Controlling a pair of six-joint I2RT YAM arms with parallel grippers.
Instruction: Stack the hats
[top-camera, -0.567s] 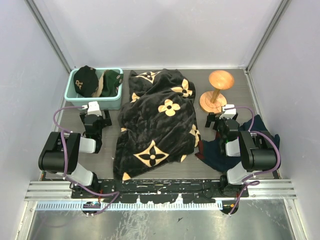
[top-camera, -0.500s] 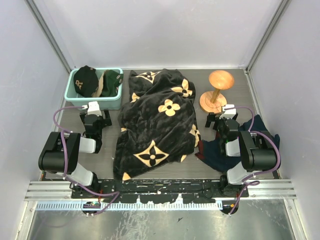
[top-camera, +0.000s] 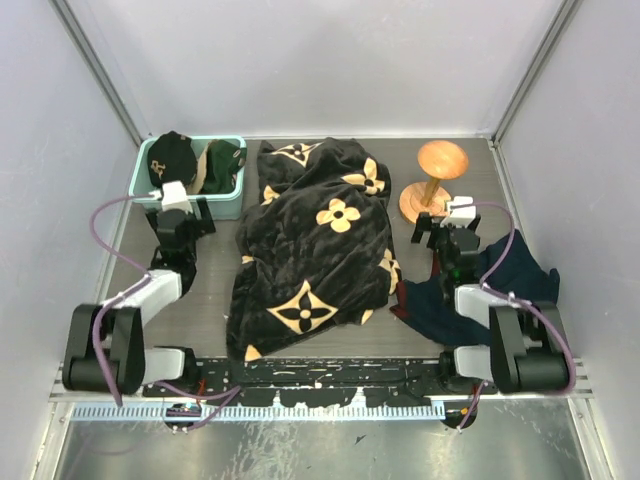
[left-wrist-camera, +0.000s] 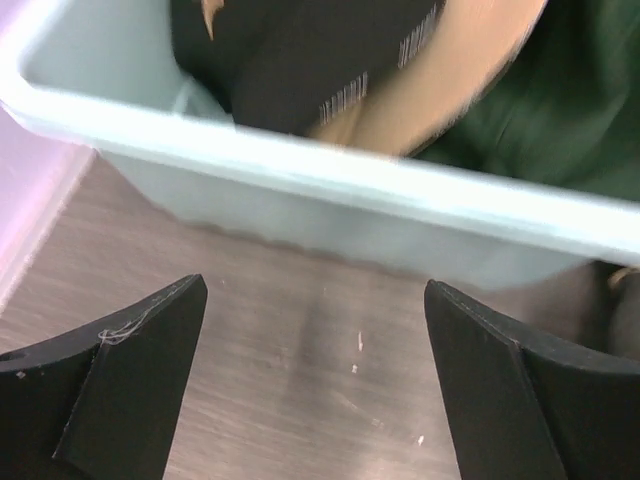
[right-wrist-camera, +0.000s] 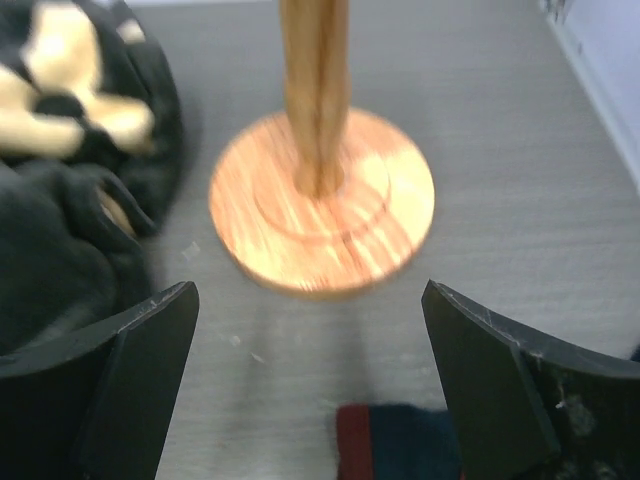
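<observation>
Now that both arms have swung out of their tuck, the stacking can start. Beside the big blanket (top-camera: 315, 240), the left gripper (left-wrist-camera: 315, 288), jaws wide and empty, noses up to the teal bin (top-camera: 215, 208). The black cap (top-camera: 170, 160) and green cap (top-camera: 222, 160) lie just beyond its near wall. The right gripper (right-wrist-camera: 310, 290), equally wide and empty, faces the wooden stand (top-camera: 435, 180).

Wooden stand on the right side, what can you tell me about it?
The wooden stand is turned orange-brown wood: a round flat base, a slim post and a rounded top. It stands upright on the table, far right, bare, clear of the blanket. The right gripper faces its base, jaws open, not touching.
</observation>
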